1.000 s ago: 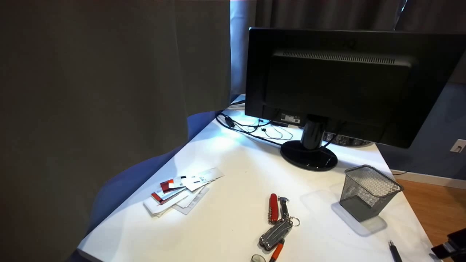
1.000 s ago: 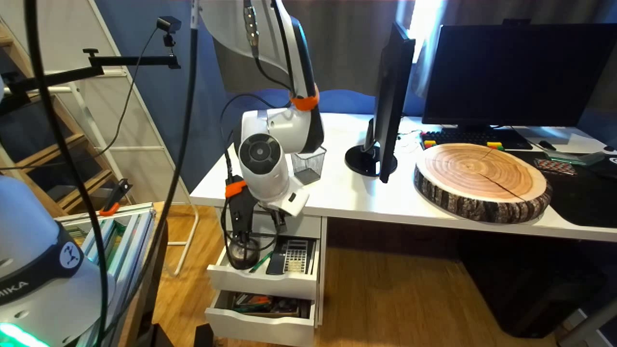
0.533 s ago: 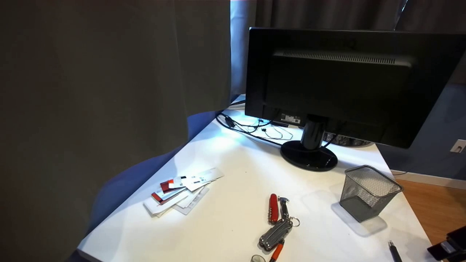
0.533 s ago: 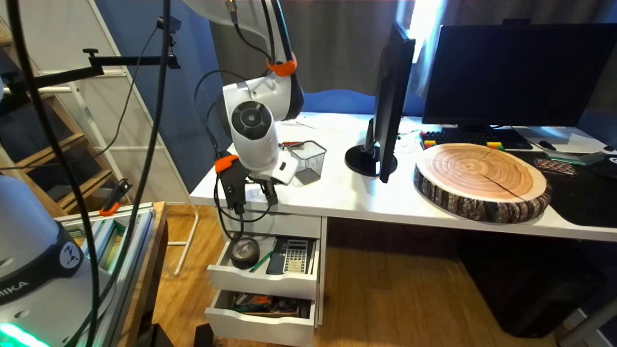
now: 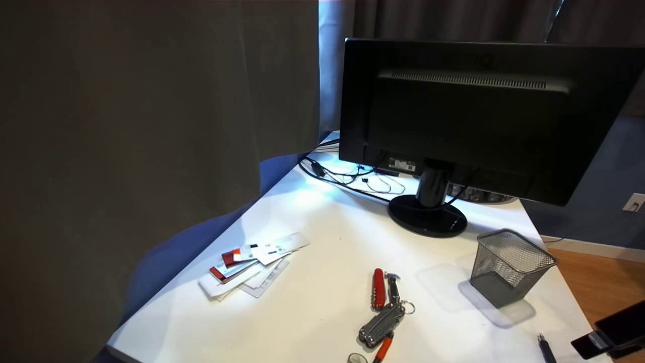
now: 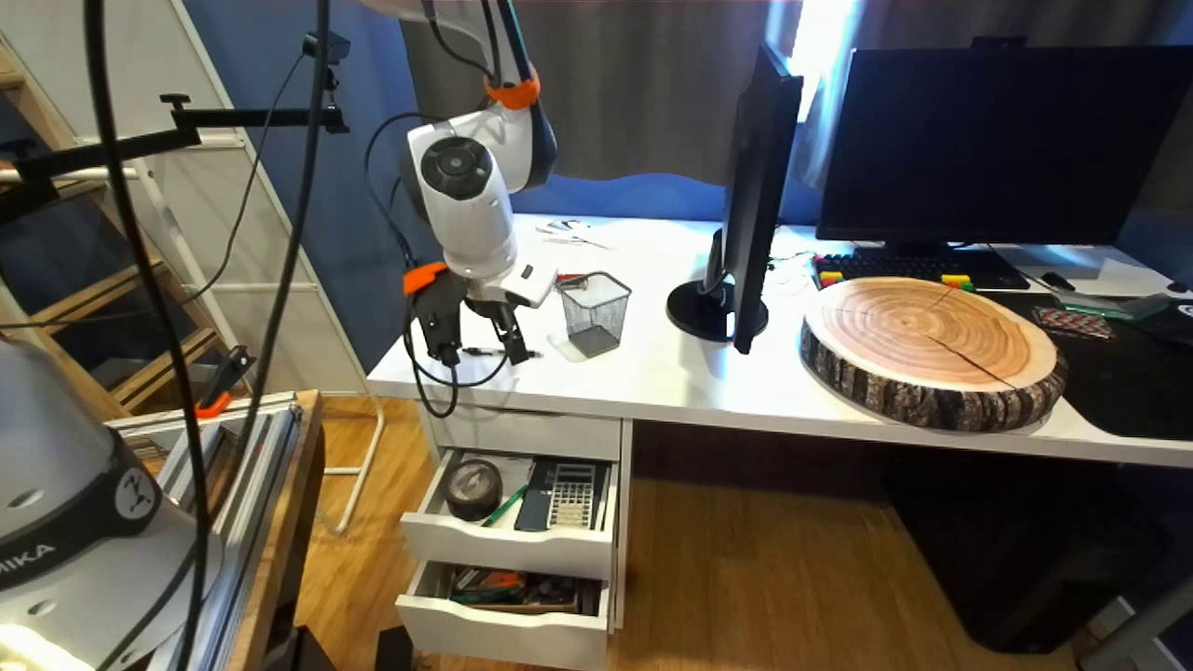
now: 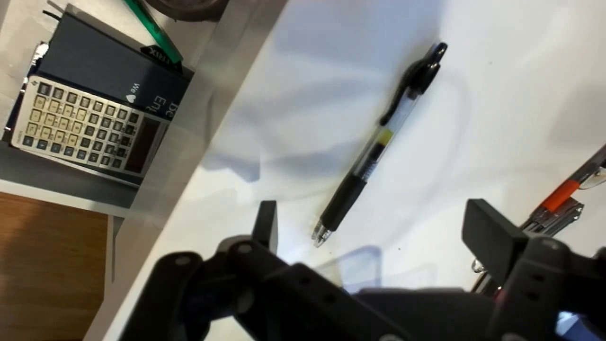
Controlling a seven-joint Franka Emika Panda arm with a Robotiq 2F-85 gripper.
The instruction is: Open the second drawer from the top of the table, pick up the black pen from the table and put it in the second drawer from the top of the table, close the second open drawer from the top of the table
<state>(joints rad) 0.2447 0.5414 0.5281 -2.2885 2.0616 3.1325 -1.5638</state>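
Note:
The black pen (image 7: 347, 196), with a clear barrel, lies on the white table (image 7: 511, 109) near its front edge. It also shows in both exterior views (image 5: 546, 349) (image 6: 481, 351). My gripper (image 7: 378, 222) is open and empty. In the wrist view the pen's tip end lies between the fingers, nearer the left one, with no finger touching it. A dark part of the gripper shows at the lower right in an exterior view. The second drawer (image 6: 508, 548) is pulled open, and the top drawer (image 6: 527, 434) is shut. The third drawer (image 6: 503, 636) is also open.
The second drawer holds a calculator (image 7: 85, 125), a dark book (image 7: 111, 71), a green pencil (image 7: 156, 33) and a round dark object (image 6: 473, 490). A grey mesh cup (image 5: 511, 267), red-handled tools (image 5: 379, 290), papers (image 5: 252, 264) and a monitor (image 5: 484, 121) stand or lie on the table.
The arm has risen and moved left in an exterior view, from in front of the open second drawer to over the table by the pen. The pen and drawers have not moved.

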